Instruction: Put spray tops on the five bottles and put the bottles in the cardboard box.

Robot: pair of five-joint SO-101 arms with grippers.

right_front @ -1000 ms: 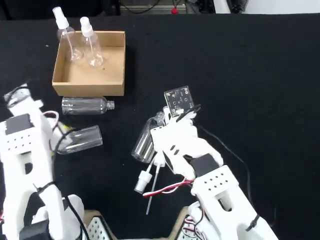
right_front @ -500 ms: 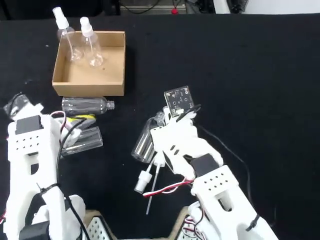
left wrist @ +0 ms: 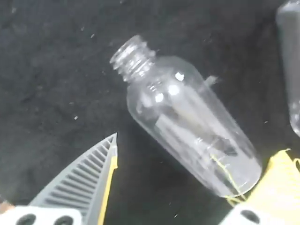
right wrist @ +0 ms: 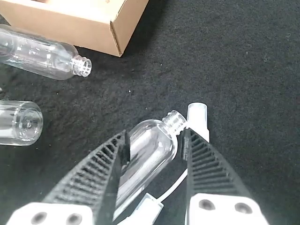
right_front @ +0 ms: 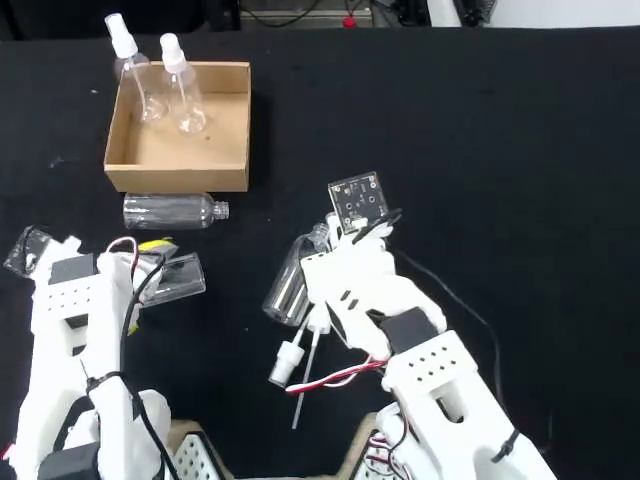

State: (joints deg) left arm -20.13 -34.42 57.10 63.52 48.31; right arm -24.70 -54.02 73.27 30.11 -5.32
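Note:
Two bottles (right_front: 180, 95) with white spray tops stand in the cardboard box (right_front: 228, 168) at the back left. An uncapped clear bottle (right_front: 172, 211) lies in front of the box. A second uncapped bottle (right_front: 172, 279) (left wrist: 187, 126) lies between the fingers of my open left gripper (left wrist: 192, 187), untouched by the grey finger (left wrist: 89, 183). My right gripper (right wrist: 152, 150) is part open above a third uncapped bottle (right wrist: 149, 149) (right_front: 288, 282) at mid-table. A white spray top (right wrist: 198, 117) lies by its neck. Another spray top (right_front: 285, 362) with its tube lies nearer the front edge.
The table (right_front: 500, 150) is covered in black cloth, bare to the right and the back. The box corner (right wrist: 119, 33) and the bottle (right wrist: 42, 58) lying by it sit just beyond my right gripper. Both arm bases stand at the front edge.
My left arm has come down and swung right, bringing its gripper over the lying bottle. The right arm and the bottle below it have kept still.

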